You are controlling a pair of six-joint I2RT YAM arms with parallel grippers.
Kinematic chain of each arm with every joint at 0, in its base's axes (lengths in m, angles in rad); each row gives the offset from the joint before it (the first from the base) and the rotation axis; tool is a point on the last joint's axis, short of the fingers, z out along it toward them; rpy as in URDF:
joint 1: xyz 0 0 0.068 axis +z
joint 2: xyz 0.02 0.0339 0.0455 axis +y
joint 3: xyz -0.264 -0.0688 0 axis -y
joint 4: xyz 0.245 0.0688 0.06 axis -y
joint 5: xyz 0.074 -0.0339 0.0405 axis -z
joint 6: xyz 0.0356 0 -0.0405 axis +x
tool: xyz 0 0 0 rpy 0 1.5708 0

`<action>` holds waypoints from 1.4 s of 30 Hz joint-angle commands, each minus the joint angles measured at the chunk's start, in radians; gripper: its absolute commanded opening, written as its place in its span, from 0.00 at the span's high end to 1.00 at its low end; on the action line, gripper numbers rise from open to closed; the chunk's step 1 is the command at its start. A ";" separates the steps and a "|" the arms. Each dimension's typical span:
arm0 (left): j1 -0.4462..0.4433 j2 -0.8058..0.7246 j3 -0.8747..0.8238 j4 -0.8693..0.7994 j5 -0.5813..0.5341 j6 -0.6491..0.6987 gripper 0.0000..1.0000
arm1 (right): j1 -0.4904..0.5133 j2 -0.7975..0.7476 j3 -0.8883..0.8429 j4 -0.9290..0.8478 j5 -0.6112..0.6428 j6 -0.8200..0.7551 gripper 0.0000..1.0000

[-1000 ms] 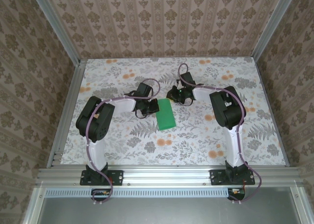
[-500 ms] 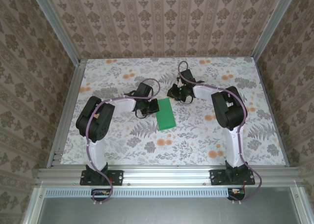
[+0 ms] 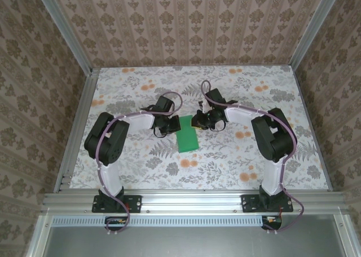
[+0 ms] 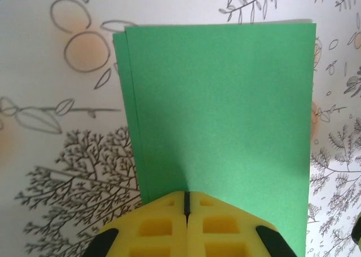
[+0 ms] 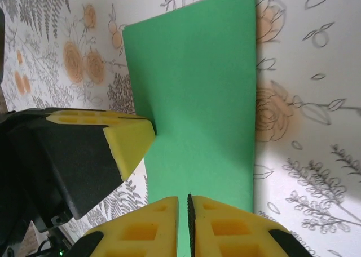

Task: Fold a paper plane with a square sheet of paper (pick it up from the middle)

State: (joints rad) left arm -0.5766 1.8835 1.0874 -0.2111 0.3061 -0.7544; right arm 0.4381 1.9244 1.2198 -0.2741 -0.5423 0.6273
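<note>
Two layers show at the left edge of the sheet (image 4: 220, 110): thin, matte green paper folded into a flat rectangle, lying on the floral table (image 3: 225, 161) between the grippers. The left gripper (image 4: 186, 196) has blocky yellow pads with square hollows, clenched tight; its tip sits on the sheet's near edge and hides it. The right gripper (image 5: 183, 199) leaves a thin slit between its pads over the opposite edge. Whether they pinch paper, I cannot tell.

We see bright, even light. A soft shadow dims the square sheet of paper (image 4: 225, 99) nearest us.
</note>
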 commanded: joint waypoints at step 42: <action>0.004 0.181 0.309 -0.103 0.146 0.040 1.00 | 0.018 0.141 0.024 -0.084 -0.018 -0.120 0.87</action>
State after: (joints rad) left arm -0.5682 2.0495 1.3705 -0.3004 0.4267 -0.7326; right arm 0.4496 2.0304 1.2407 -0.3180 -0.5659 0.5220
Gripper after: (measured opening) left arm 0.050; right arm 0.137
